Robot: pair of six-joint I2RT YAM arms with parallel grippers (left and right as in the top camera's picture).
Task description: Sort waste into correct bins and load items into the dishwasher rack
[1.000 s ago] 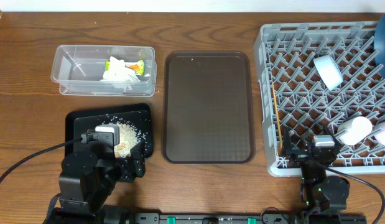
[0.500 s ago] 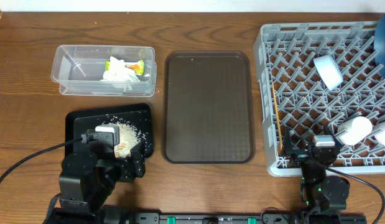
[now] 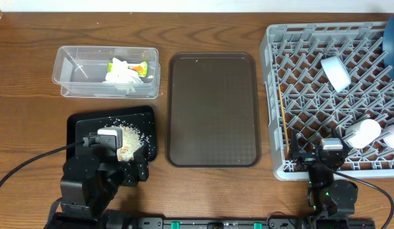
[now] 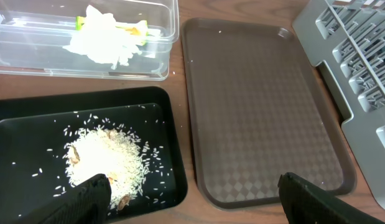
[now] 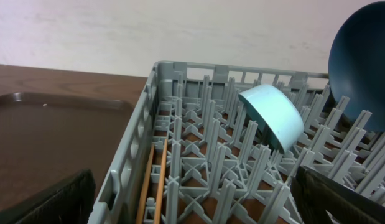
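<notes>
The clear tub (image 3: pixel 64 71) holds white tissues (image 3: pixel 121 74) and the yellow-green wrapper (image 3: pixel 140 68); the left wrist view shows the tub (image 4: pixel 30 53), tissues (image 4: pixel 102 42) and wrapper (image 4: pixel 135 26). Rice scraps (image 3: pixel 128 138) lie piled in the black tray (image 3: pixel 81 126), also in the left wrist view (image 4: pixel 108 160). The grey rack (image 3: pixel 271 95) holds the dark-blue plate (image 3: pixel 393 33), light-blue bowl (image 3: pixel 335 72), two white cups (image 3: pixel 363 132) and chopsticks (image 3: pixel 282 121). My left gripper (image 4: pixel 192 205) is open and empty over the black tray's near right corner. My right gripper (image 5: pixel 192 208) is open and empty over the rack's near left corner.
The brown serving tray (image 3: pixel 212 108) lies between the black tray and the rack, with nothing on it; it also shows in the left wrist view (image 4: pixel 260 112). In the right wrist view the bowl (image 5: pixel 272 115) and plate (image 5: pixel 363 59) lean among the rack's pegs, chopsticks (image 5: pixel 153 180) along its left wall.
</notes>
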